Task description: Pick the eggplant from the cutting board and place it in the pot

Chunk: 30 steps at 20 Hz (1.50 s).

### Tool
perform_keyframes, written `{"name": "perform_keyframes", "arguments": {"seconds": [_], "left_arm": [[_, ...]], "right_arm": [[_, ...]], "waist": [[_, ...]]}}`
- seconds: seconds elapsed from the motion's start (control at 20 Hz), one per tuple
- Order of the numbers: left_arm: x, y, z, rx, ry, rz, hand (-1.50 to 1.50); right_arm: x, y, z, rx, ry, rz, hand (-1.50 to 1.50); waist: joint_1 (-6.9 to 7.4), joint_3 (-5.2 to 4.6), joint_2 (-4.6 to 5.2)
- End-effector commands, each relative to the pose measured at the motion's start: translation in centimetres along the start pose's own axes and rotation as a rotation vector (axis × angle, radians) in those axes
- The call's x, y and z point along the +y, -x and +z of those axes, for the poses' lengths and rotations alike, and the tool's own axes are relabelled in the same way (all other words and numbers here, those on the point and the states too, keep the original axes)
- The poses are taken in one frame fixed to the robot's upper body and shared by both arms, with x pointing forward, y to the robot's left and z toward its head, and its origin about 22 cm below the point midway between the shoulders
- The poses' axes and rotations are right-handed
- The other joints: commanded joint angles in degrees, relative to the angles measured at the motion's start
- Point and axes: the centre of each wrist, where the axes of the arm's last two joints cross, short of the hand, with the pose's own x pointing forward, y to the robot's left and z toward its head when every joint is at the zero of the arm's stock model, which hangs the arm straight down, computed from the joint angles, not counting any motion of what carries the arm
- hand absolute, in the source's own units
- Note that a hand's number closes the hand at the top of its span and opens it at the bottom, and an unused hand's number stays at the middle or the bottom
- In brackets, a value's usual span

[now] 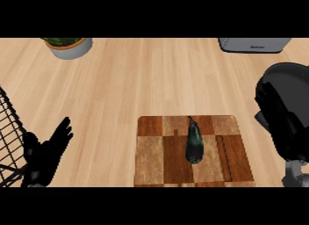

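A dark eggplant (195, 143) lies lengthwise on the chequered wooden cutting board (158, 154) at the lower middle. The dark grey pot (300, 90) sits at the right edge of the counter. My right hand (288, 127) hangs in front of the pot with straight fingers pointing up, to the right of the board and apart from the eggplant. My left hand (48, 151) rests open at the lower left, fingers up, well away from the board.
A black wire rack (0, 127) stands along the left edge, beside my left hand. A potted plant (69, 45) is at the back left and a grey appliance (254, 45) at the back right. Bare wooden counter lies between them.
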Motion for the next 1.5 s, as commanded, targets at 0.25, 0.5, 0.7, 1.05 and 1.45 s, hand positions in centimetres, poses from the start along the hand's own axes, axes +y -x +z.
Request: {"name": "perform_keyframes", "arguments": {"seconds": [0.25,0.5,0.7,1.05,1.45], "left_arm": [[-1.2,-12.5,-1.2,-0.602,0.015,0.057,0.00],[-2.0,-13.7,-1.9,-0.649,0.025,0.100,0.00],[-0.7,-14.5,-2.6,-0.652,0.005,0.109,0.00],[-2.2,-13.9,-4.0,-0.643,0.015,0.109,0.00],[-1.4,-13.7,-3.7,-0.631,-0.003,0.112,0.00]], "right_arm": [[1.6,-4.6,-4.1,-0.227,-0.535,-0.236,1.50],[-7.0,-2.3,-5.4,-0.244,-0.518,0.228,-1.50],[-9.2,-0.6,-5.3,-0.410,-0.634,0.209,-1.50],[-9.0,-2.4,-9.2,-0.373,-0.808,0.514,-1.50],[-4.3,-4.1,-11.4,-0.304,-0.975,0.718,-1.50]], "waist": [[4.40,2.82,2.25],[3.27,2.54,3.50],[2.38,2.48,3.17],[2.43,2.19,2.76],[1.16,2.09,2.10]]}}
